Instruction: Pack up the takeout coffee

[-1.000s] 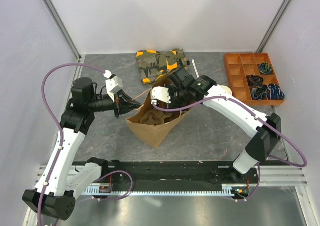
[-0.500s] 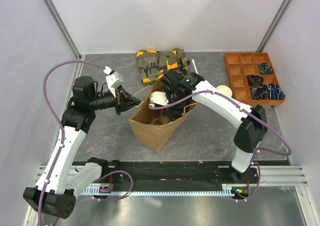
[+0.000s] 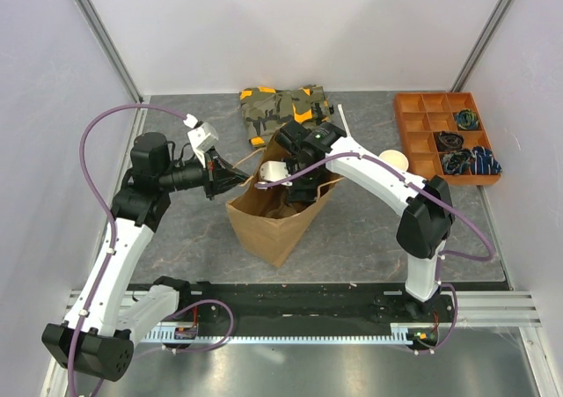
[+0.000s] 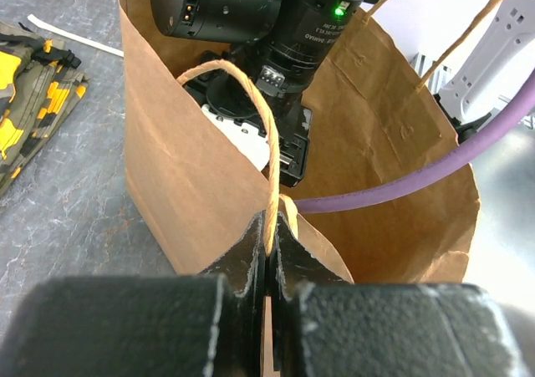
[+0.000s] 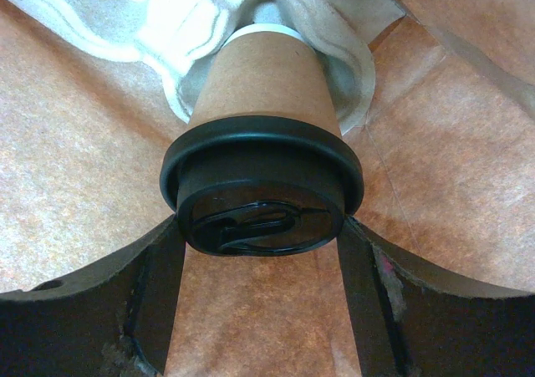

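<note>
Your right gripper (image 5: 259, 226) clasps the small kraft-paper cup (image 5: 263, 84) by its glossy round black lid (image 5: 261, 155), inside the brown paper bag (image 4: 192, 168); left gripper (image 4: 269, 245) pinches its twine handle (image 4: 251, 93).

No text is legible; white print on the black wrist housing (image 4: 311, 36) ahead of the left gripper (image 4: 269, 256) is too small.

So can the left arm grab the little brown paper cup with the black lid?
Probably not. The left gripper is shut on the brown paper bag's twine handle, and the cup sits inside the bag in the right gripper.
</note>
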